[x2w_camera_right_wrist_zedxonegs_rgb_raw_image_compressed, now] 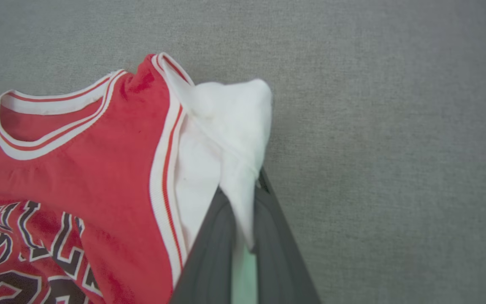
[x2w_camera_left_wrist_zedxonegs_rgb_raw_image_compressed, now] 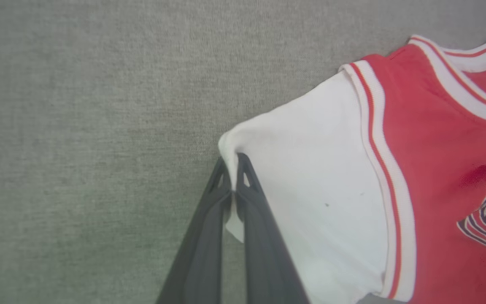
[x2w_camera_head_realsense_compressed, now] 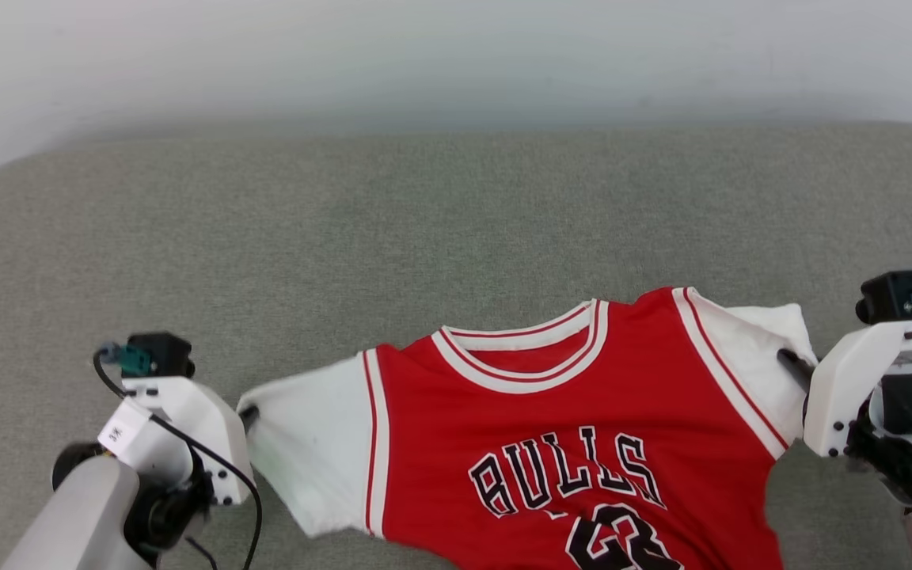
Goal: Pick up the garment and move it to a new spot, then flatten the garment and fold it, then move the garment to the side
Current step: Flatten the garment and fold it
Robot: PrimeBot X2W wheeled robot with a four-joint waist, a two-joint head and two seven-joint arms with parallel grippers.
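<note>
The left gripper (x2w_camera_left_wrist_zedxonegs_rgb_raw_image_compressed: 234,171) and right gripper (x2w_camera_right_wrist_zedxonegs_rgb_raw_image_compressed: 243,190) each pinch a white sleeve of the garment (x2w_camera_head_realsense_compressed: 543,412) lettered "BULLS".

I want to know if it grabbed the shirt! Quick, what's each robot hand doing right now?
Left gripper: closed, pinching the garment by a white sleeve.
Right gripper: closed, pinching the garment by its other sleeve.

1. A grey-green upholstered pad (x2w_camera_head_realsense_compressed: 440,229) spreads across the head view, its woven cloth faintly mottled, with rounded corners at the far left and far right
2. A pale, plain wall (x2w_camera_head_realsense_compressed: 456,55) rises just behind the pad's far edge, a soft shadow lying along where the two meet
3. Both wrist views show the same woven cloth close up, finely ribbed
</note>
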